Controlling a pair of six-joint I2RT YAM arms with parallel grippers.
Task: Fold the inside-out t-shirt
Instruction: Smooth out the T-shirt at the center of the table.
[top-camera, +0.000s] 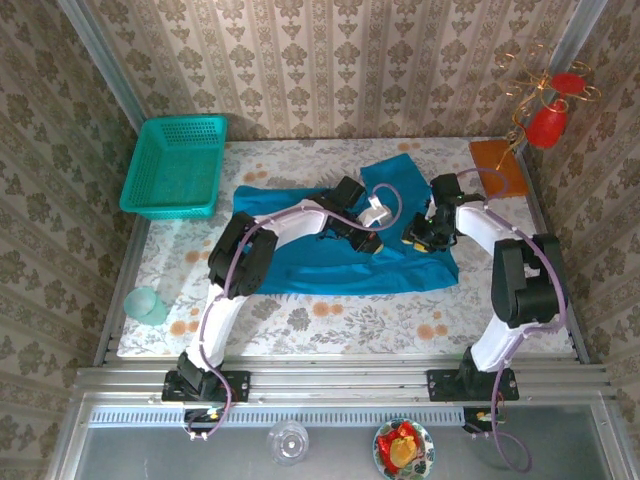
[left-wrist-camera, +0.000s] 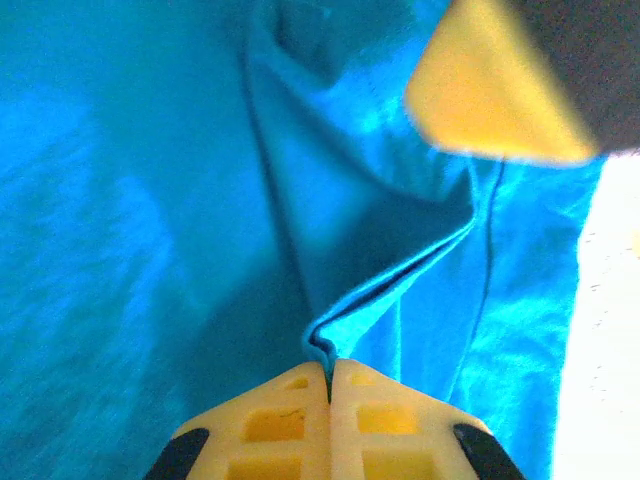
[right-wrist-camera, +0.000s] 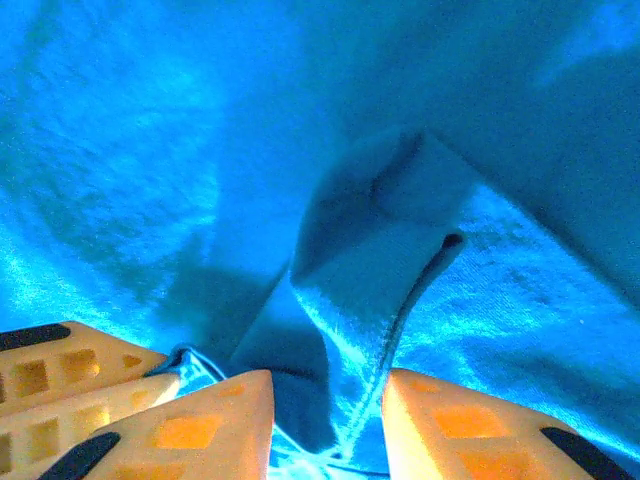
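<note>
1. Top view: the t-shirt (top-camera: 300, 265) lies spread in the middle of the bench (top-camera: 300, 325), with one flap turned up toward the upper middle of the frame. The left fingers (top-camera: 372, 241) and the right fingers (top-camera: 416, 238) are just beside each other over its right half. We judge that this is so both can work on the same fold. There is bare bench along the lower edge and to the right of the cloth. The green basket (top-camera: 175, 165) at the upper left is well apart.
2. Left wrist view: at the lower middle, the left fingers (left-wrist-camera: 345, 400) are clenched on a thin doubled edge of the t-shirt (left-wrist-camera: 130, 200). A ridge runs up and to the right from this pinch. The white strip at the right edge shows that the hem is near.
3. Right wrist view: the right fingers (right-wrist-camera: 230, 420) are released and stand apart. A raised fold of the t-shirt (right-wrist-camera: 370, 250) lies loose between them. The left fingers (right-wrist-camera: 70, 375) sit just beside, at the lower left.
</note>
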